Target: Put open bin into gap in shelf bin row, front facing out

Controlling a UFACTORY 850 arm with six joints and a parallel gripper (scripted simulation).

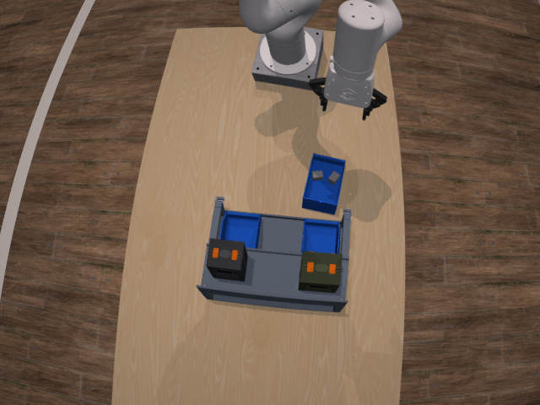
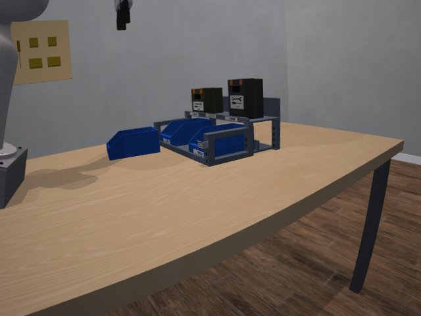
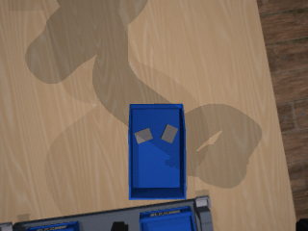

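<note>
The open blue bin (image 1: pixel 322 191) (image 2: pixel 141 143) (image 3: pixel 156 168) stands upright on the table, slightly turned relative to the shelf, its low sloped front towards the robot base and its tall back towards the shelf. Two grey parts (image 1: pixel 333 177) (image 3: pixel 143 136) lie in it. The grey shelf (image 1: pixel 272 272) (image 2: pixel 230 159) holds a blue bin (image 1: pixel 240 229) (image 2: pixel 228 144) at one end and another blue bin (image 1: pixel 321 237) (image 2: pixel 185 130) (image 3: pixel 168 223) at the other, with a gap between them. My gripper (image 1: pixel 343 113) (image 2: pixel 121 27) (image 3: pixel 211 225) is open and empty, high above the table, on the robot-base side of the loose bin.
A black box (image 1: pixel 226 259) (image 2: pixel 246 98) and a dark green box (image 1: pixel 320 272) (image 2: pixel 207 100) stand on the upper board, which overhangs the rear of the bin row. Side frames rise at both ends of the row. The loose bin's back is close to the shelf's front edge.
</note>
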